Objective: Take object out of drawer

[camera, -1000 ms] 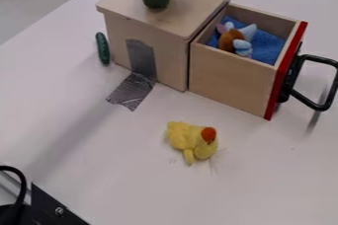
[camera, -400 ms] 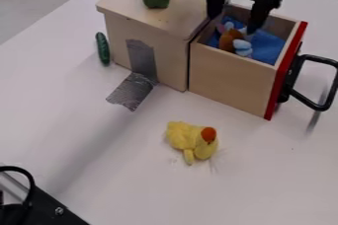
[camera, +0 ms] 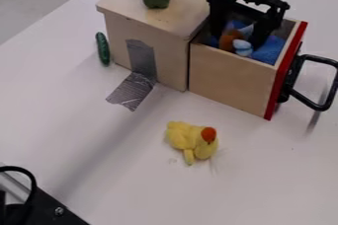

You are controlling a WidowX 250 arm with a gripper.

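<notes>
The claw is spread wide, straddling the brown-and-blue plush toy inside the drawer. Lining up the grasp seems in hand; next it should pinch the toy, then lift.

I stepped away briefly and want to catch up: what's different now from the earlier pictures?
The gripper came down from the top edge into the open drawer, its fingers apart around the stuffed toy. Nothing has visibly been gripped or let go. The toy, drawer, yellow duck and cucumber stayed put.
</notes>
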